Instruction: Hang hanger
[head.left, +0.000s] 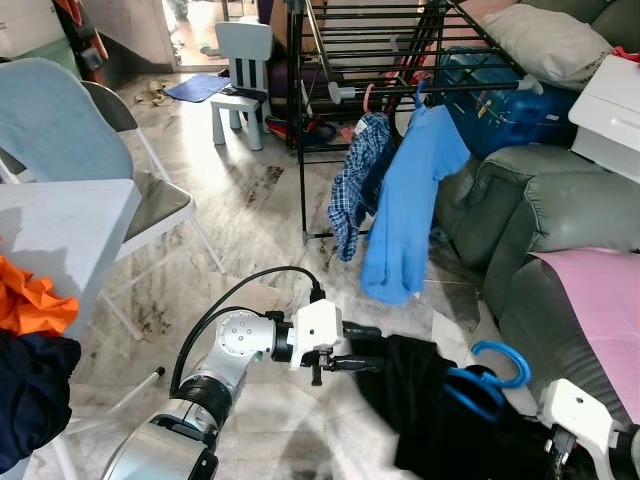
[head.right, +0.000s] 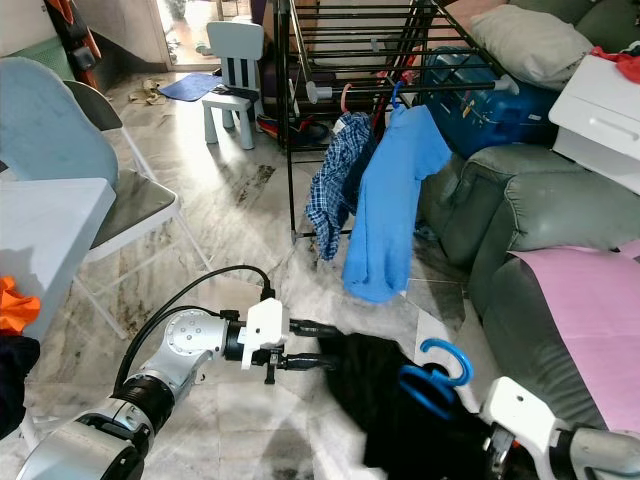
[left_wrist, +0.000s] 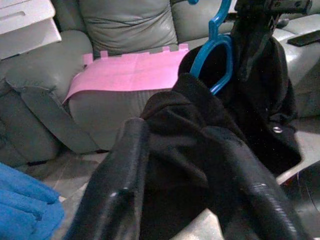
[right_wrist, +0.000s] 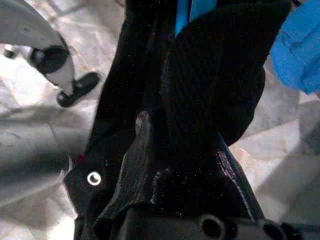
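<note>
Blue plastic hanger (head.left: 487, 376) — carrying a black garment (head.left: 430, 400), held low above the marble floor (head.left: 250, 210) beside the grey sofa (head.left: 560, 220), well short of the black drying rack (head.left: 380, 60).

Right gripper (right_wrist: 190, 165): fingers clamped on the garment at the hanger.

Left gripper (left_wrist: 185, 170): fingers apart around a fold of the black cloth.

Step, as judged: garment on hanger, carry not yet made. Next calls for raising the hook to the rack's rail (head.left: 440, 88), beside the blue shirt (head.left: 410, 200) and plaid shirt (head.left: 355, 180).
</note>
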